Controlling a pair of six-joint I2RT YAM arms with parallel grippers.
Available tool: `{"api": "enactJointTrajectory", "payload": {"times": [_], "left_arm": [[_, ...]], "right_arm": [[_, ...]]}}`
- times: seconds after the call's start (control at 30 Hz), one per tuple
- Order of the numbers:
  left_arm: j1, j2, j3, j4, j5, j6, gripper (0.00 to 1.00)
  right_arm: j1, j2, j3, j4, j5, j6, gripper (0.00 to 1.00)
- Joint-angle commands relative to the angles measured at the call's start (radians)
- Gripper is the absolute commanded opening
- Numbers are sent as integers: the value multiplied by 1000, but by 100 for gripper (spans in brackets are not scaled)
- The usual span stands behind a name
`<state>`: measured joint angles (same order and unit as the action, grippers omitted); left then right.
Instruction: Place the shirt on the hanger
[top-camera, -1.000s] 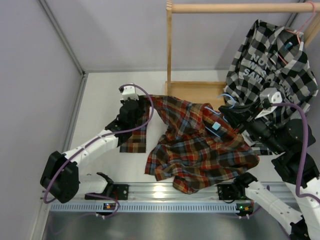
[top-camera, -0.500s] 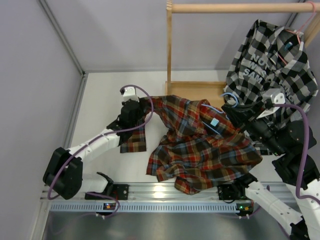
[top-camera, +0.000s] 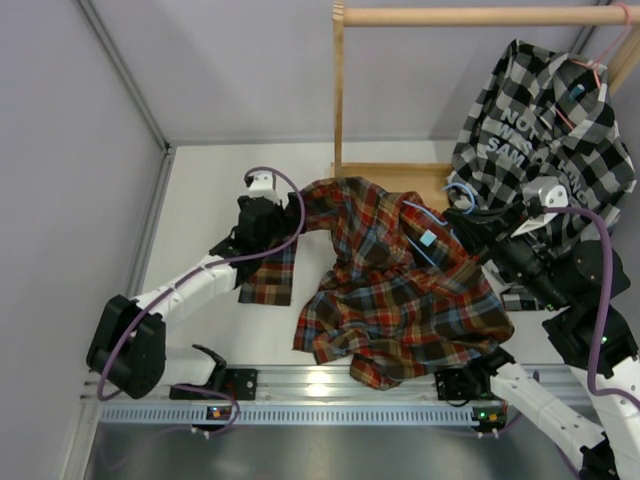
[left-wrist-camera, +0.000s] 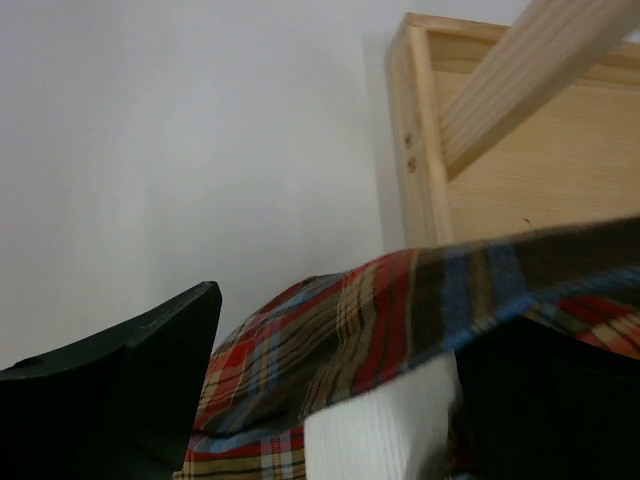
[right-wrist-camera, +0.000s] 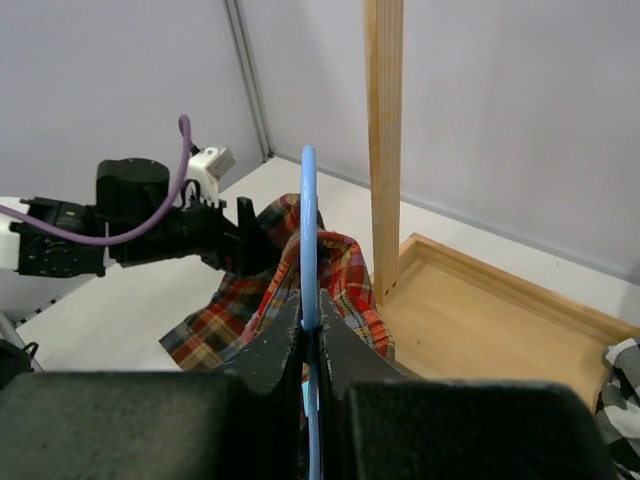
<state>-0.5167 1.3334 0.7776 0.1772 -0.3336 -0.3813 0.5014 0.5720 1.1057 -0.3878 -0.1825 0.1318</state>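
1. Your shirt (top-camera: 400, 290) lies bunched between the two arms, with one end lifted.
2. Your left gripper (top-camera: 262, 220) has its fingers spread, and shirt cloth is draped across them.
3. Your right gripper (right-wrist-camera: 310, 325) pinches the wire tightly.
4. The hanger (right-wrist-camera: 308, 220) sits beside the shirt collar.

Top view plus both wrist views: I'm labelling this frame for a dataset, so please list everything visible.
table: 1, white, under everything
wooden rack: 1, pale wood, far side
metal rail: 1, silver, near edge
plaid shirt: 1, red-orange-brown-blue, heaped at centre, left end raised
wire hanger: 1, light blue, at the plaid shirt's right side
checked shirt: 1, black-and-white, hanging far right
pink hanger: 1, pink-red, carrying the checked shirt
left gripper: 1, black, plaid cloth across its jaws
right gripper: 1, black, jaws shut on the wire hanger
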Motion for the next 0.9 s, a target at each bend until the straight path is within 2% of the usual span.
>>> {"api": "enactJointTrajectory", "payload": {"times": [0.0, 0.07, 0.1, 0.17, 0.2, 0.27, 0.3, 0.37, 0.57, 0.7, 0.87], "left_arm": [[3, -124, 66, 2, 190, 64, 98], [0, -210, 86, 7, 275, 109, 98], [-6, -239, 97, 8, 389, 137, 98], [-12, -290, 144, 11, 517, 221, 98], [-16, -293, 169, 8, 674, 248, 98], [-14, -269, 241, -69, 901, 347, 98], [-16, -252, 312, -99, 1164, 381, 98], [-16, -215, 362, -114, 1338, 429, 98], [-65, -113, 521, -113, 1492, 461, 98], [-78, -13, 614, -119, 1593, 406, 98], [-123, 58, 644, -120, 1630, 389, 95]], "right_arm": [[-8, 11, 6, 72, 26, -20, 0], [-8, 25, -1, 72, 31, -24, 0], [-8, 28, -7, 69, 31, -26, 0], [-8, 32, -13, 70, 2, -34, 0], [-8, 32, -18, 70, -18, -41, 0], [-8, 23, -24, 69, -105, -54, 0], [-8, 19, -29, 66, -141, -72, 0], [-8, 6, -30, 53, -249, -92, 0], [-8, -4, -14, -5, -379, -124, 0], [-7, -3, 9, -8, -368, -121, 0], [-8, 12, 28, -8, -391, -112, 0]]}}
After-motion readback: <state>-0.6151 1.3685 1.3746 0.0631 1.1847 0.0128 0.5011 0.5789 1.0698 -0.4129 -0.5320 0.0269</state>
